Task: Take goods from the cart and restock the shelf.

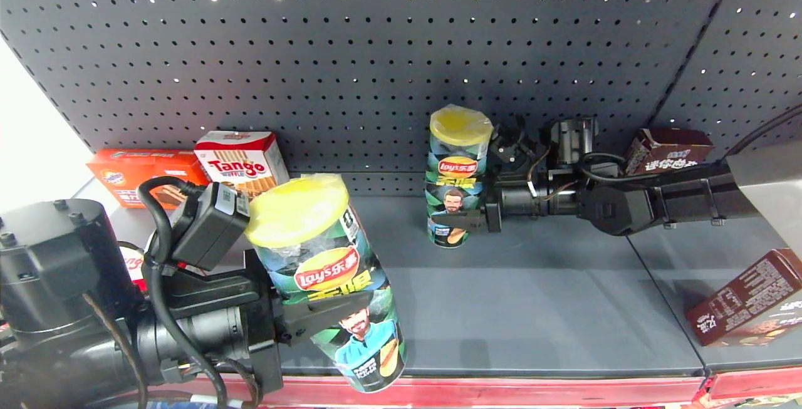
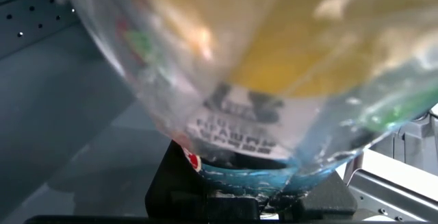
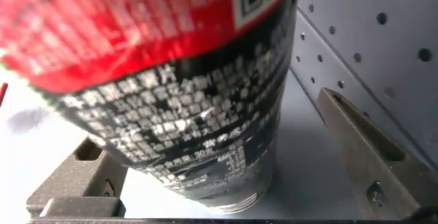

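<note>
Nearest me, lower centre-left, a tilted chips can (image 1: 332,277) sits clamped in my left claw (image 1: 338,310) over the shelf (image 1: 532,309) front edge. Mid-frame a second can (image 1: 454,177) stands upright on the shelf, my right claw (image 1: 467,218) spread around it.

Dark grey pegboard wall (image 1: 376,52), light through some holes, grey shelf (image 1: 539,309), red front strip (image 1: 501,390), white glare (image 1: 31,139) at left

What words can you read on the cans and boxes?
Near chip can: a logo and yellow characters; brand names I leave unread.
Standing chip can: same logo; its small print is blurred.
White box: a red brand word, left unread.
Orange box and front brown box: too small to read.
</note>
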Motion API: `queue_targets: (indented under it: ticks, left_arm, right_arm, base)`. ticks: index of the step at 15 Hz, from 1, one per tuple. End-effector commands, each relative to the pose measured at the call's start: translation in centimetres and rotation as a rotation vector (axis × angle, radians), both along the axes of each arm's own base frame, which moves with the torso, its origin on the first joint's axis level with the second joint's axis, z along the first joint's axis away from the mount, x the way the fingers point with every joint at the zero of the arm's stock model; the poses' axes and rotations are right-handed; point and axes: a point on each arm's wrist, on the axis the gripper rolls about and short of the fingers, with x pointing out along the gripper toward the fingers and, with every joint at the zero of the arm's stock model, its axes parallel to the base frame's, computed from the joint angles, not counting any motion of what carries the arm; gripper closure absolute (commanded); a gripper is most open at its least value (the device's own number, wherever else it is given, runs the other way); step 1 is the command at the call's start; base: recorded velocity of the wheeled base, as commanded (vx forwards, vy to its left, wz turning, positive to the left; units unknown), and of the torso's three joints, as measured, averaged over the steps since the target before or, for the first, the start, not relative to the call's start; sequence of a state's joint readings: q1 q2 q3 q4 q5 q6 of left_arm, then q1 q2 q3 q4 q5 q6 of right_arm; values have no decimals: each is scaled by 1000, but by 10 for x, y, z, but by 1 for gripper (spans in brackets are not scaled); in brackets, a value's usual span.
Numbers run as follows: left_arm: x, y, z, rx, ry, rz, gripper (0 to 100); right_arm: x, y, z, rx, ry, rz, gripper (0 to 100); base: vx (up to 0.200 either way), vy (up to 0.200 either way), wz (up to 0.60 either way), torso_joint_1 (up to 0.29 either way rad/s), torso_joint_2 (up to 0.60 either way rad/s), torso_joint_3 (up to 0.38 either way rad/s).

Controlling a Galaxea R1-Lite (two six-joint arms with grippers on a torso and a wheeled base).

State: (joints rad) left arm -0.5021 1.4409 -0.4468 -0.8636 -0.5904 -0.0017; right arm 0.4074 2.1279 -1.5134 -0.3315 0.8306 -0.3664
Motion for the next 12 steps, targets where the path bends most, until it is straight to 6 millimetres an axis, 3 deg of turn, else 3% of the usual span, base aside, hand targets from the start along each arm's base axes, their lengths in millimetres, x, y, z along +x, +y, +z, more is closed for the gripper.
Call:
queue_targets:
  ticks: [1,2,12]
  left_arm:
    - [0,0,0,0,0,0,100]
    - [0,0,0,0,0,-1,100]
    - [0,0,2,-4,-8,0,100]
  right_arm:
    - [-1,0,1,1,-5,6,0]
    - [-1,2,1,3,-10,-2,100]
    - [-4,3,3,5,-23,2,100]
  base:
    - [0,0,0,0,0,0]
    - [0,0,0,0,0,0]
    - [0,0,0,0,0,0]
